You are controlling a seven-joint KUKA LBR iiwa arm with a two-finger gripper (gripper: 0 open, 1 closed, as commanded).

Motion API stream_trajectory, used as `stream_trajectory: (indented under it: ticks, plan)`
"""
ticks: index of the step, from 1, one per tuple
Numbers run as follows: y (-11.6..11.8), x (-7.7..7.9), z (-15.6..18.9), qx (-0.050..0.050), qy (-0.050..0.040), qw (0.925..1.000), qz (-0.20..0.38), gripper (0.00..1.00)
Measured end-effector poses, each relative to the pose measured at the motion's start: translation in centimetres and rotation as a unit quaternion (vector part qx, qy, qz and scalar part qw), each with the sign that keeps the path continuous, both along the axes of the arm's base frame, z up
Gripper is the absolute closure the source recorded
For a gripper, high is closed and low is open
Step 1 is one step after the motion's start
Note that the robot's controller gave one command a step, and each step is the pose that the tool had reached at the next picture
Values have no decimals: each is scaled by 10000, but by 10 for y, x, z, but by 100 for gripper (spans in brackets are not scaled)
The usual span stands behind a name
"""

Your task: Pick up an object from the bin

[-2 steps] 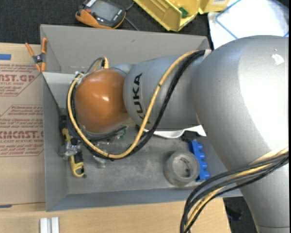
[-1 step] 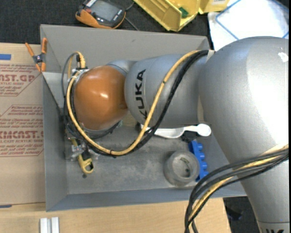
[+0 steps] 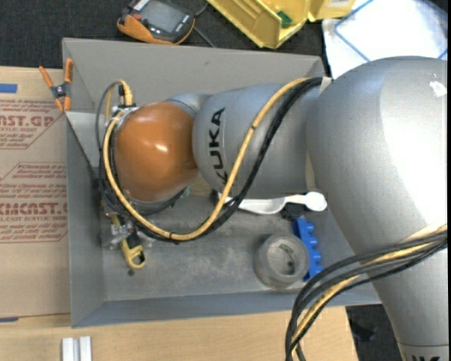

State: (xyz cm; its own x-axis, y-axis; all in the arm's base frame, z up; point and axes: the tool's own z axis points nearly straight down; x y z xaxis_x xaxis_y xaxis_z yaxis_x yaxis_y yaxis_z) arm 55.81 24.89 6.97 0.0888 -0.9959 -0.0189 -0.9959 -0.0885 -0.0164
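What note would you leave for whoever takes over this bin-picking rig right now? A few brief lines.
Hand: low by the bin's left wall, under the orange wrist cover; whether it holds anything cannot be told.
Things: grey tape roll, blue block and white spoon lie at lower right, apart from the hand.
Done: no pick confirmed. Left: grasp one thing, lift it out.

Dark floor (image 3: 30,13) beyond far rim of bin (image 3: 210,51). Yellow plastic crate (image 3: 259,6) past far right corner; orange-black handheld device (image 3: 156,19) left of it; white blue-edged sheet (image 3: 383,28) further right.
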Motion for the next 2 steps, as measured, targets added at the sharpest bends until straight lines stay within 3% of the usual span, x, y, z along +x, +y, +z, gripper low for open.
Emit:
stream_trajectory:
  ticks: [1, 2]
  plan:
    - [2, -1, 59, 21, 1, 10000, -11, 100]
    - [1, -3, 80, 6, 45, 10000, -12, 100]
